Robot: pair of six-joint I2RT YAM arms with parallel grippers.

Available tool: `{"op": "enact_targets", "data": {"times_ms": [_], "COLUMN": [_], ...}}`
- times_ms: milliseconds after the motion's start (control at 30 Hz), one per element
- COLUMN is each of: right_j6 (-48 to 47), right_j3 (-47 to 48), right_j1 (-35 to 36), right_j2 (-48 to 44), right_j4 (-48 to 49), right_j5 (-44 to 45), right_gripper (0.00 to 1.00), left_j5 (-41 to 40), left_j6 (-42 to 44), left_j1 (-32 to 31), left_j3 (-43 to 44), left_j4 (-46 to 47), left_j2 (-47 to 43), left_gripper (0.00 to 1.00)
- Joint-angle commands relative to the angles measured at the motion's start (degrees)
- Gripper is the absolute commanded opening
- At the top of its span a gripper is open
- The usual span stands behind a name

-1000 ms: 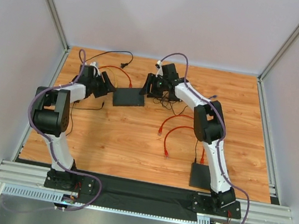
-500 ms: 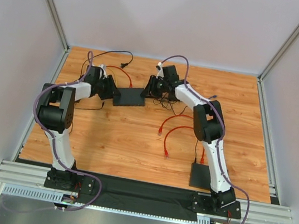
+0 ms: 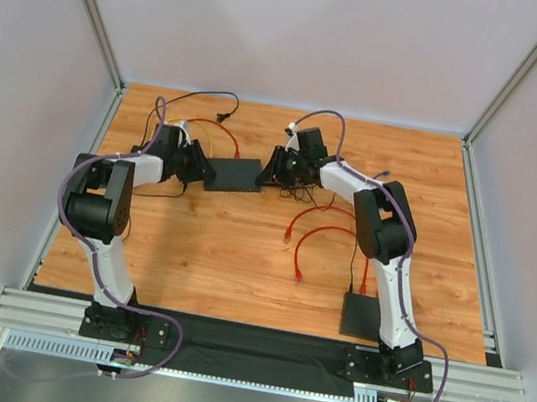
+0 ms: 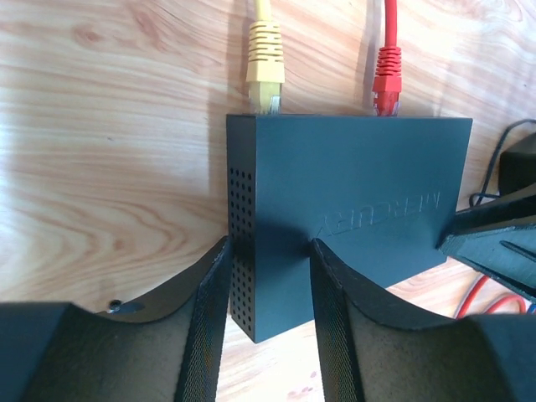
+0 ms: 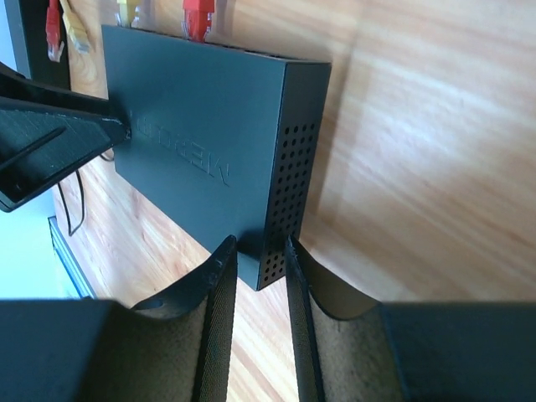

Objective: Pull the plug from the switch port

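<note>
As I scan the table (image 3: 240, 257), the switch (image 3: 232, 172) lies far back, a gripper at each end
Left gripper (image 4: 270, 244) and right gripper (image 5: 258, 243) each straddle a corner; yellow plug (image 4: 265, 79) and red plug (image 4: 387, 79) sit in its ports

Black switch (image 4: 352, 193) on wood table (image 4: 109, 151), yellow plug (image 4: 265, 79) and red plug (image 4: 388, 79) in far ports, left hand (image 4: 268, 247) straddling near corner

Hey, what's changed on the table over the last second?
The left pincer slid right to the switch and now straddles its left end. The right pincer shifted slightly toward the near edge, at the switch's right end. Whether either one clamps is unclear. The switch, the yellow plug and red plug in its ports, and the loose red cables stayed put.
</note>
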Motion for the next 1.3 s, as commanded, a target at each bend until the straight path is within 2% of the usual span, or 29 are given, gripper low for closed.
{"op": "enact_targets", "data": {"times_ms": [0,233,333,633,767,867,1000,1167,1267], "right_j6": [-0.3,-0.9,-2.0,-0.2,-3.2,-6.9,-11.5,-15.7,-16.7], "right_j3": [-3.7,-7.2,-7.7,-21.3,-23.6,-19.2,-14.5,-10.1,-10.3], "right_j1": [2.6,3.6,5.2,7.0,6.9,6.8,6.8,6.9,6.9], "right_j2": [-2.1,-4.4,-5.7,-14.9,-17.9,-17.2,-17.3,-18.6,-20.2], "right_j4": [0.2,0.5,-1.6,3.3,0.9,-6.8,-13.4,-20.2,-21.3], "right_j5": [-0.8,-1.6,-0.7,0.7,3.5,7.8,12.2,19.2,21.3], "right_gripper": [0.29,0.28,0.29,0.29,0.33,0.39,0.50,0.55,0.55], "left_j5": [6.6,5.5,4.7,3.8,4.8,2.6,1.0,-6.3,-9.1], "left_j6": [-3.5,-3.8,-5.1,-7.1,-9.1,-7.6,-6.2,-2.3,1.3], "left_j1": [-4.8,-6.1,-8.7,-12.9,-13.1,-13.1,-13.1,-13.1,-12.2], "left_j3": [-2.3,-6.4,-10.1,-15.2,-18.6,-18.4,-17.7,-13.2,-7.3], "left_j4": [0.7,1.8,3.9,5.9,9.0,5.8,2.0,-8.4,-12.6], "left_j2": [-0.7,-4.7,-6.9,-11.9,-13.6,-16.4,-21.8,-29.3,-28.2], "left_gripper": [0.45,0.45,0.45,0.45,0.48,0.54,0.57,0.67,0.72]}}
